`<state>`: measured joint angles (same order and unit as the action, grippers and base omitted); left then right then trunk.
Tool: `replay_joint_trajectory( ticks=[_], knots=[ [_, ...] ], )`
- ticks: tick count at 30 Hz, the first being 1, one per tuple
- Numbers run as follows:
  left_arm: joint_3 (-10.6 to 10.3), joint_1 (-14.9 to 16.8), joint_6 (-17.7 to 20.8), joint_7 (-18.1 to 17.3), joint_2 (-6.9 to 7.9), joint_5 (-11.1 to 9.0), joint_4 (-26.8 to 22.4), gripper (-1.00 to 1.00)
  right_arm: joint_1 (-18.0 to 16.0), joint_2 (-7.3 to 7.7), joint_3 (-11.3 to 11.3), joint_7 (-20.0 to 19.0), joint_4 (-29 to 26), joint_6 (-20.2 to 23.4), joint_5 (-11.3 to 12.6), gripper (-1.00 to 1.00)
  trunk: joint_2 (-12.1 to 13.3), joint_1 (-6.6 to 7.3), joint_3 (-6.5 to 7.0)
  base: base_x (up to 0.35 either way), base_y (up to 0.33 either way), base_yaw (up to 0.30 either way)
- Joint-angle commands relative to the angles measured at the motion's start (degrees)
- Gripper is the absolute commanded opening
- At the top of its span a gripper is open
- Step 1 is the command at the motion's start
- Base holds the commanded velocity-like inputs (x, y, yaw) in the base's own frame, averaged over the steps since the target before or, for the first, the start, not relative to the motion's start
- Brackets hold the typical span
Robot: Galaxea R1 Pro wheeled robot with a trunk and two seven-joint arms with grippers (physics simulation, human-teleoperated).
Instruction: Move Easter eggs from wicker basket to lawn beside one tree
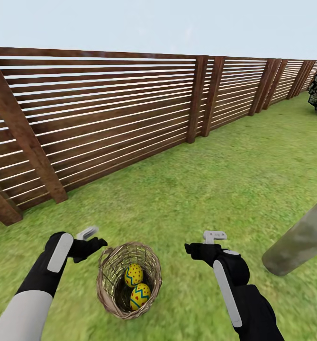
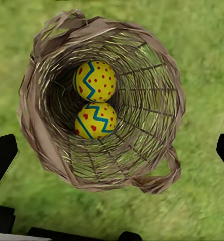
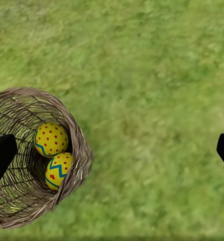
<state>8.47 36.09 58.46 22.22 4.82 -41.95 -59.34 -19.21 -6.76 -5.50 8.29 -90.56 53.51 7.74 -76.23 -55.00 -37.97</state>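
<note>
1. Basket sits on the lawn, between the two arms. Two eggs visible inside, touching: one further in, one nearer the rim. The third egg I cannot locate; it may lie hidden under the weave or elsewhere.
2. Left gripper hovers just beside the basket's left rim, empty; the left wrist view looks straight down into the basket, fingers spread wide on either side.
3. Right gripper hangs over bare grass, apart from the basket, also wide and empty.
4. Step in hand, by my reading: picking eggs out, with at least two yet to lift.
5. Next move likely calls for the left gripper to go down through the basket mouth onto the nearer egg, keeping off the wicker wall. The eggs touch, so closing on one may nudge the other.
6. Tree trunk leans in at the right, near the right arm; the grass between it and the basket is open for setting eggs down.
7. Fence runs behind, well apart. No obstacles on the lawn near the arms except the trunk.
</note>
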Motion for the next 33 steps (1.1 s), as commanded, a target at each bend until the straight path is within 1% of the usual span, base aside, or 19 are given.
replay_joint_trajectory(
  ticks=[1,4,8,10,11,15,19,27,29,33],
  knots=[
    [-1.7,0.0,-0.4,0.5,0.01,-0.5,0.0,1.0,0.0,0.0,0.0,0.6,-0.1,0.2,0.6,1.0,0.0,0.0,-0.05,0.0,0.0,0.0],
    [-4.1,0.0,-1.6,0.4,0.01,-0.5,0.0,1.0,0.0,0.0,0.0,0.6,-0.1,0.2,0.6,1.0,0.0,0.0,-0.05,0.0,0.0,0.0],
    [-6.3,0.0,-3.1,0.4,0.02,-0.5,0.0,1.0,0.0,0.0,0.0,0.6,-0.1,0.2,0.6,1.0,0.0,0.0,-0.05,0.0,0.0,0.0],
    [-6.8,0.0,-3.4,0.3,0.02,-0.5,0.0,1.0,0.0,0.0,0.0,0.6,-0.1,0.2,0.6,1.0,0.0,0.0,-0.05,0.0,0.0,0.0],
    [-7.4,0.0,-3.6,0.3,0.02,-0.5,0.0,1.0,0.0,0.0,0.0,0.6,-0.1,0.2,0.6,1.0,-0.4,-0.22,-0.23,0.0,0.0,0.0],
    [-8.4,0.0,-4.0,0.3,0.0,-0.5,0.1,1.0,0.0,0.0,0.0,0.6,-0.1,0.2,0.6,1.0,-2.0,-1.1,-0.95,0.0,0.0,0.0],
    [-9.1,0.0,-4.4,0.2,-0.05,-0.5,0.6,1.0,0.0,0.0,0.0,0.6,-0.1,0.2,0.6,1.0,-2.0,-1.1,-0.95,0.0,0.0,0.0],
    [-10.1,0.0,-4.9,0.2,-0.1,-0.5,1.9,1.0,0.0,0.0,0.0,0.6,-0.1,0.2,0.7,1.0,-5.2,-2.85,-2.39,0.0,0.0,0.0],
    [-11.4,0.0,-5.8,0.2,-0.09,-0.5,2.0,1.0,0.0,0.0,0.0,0.5,-0.1,0.2,0.7,1.0,-6.0,-3.29,-2.74,0.0,0.0,0.0],
    [-13.6,0.0,-6.4,0.2,-0.08,-0.5,2.1,1.0,0.0,0.0,0.0,0.5,-0.1,0.2,0.8,1.0,-7.7,-4.17,-3.46,0.0,0.0,0.0]
  ],
)
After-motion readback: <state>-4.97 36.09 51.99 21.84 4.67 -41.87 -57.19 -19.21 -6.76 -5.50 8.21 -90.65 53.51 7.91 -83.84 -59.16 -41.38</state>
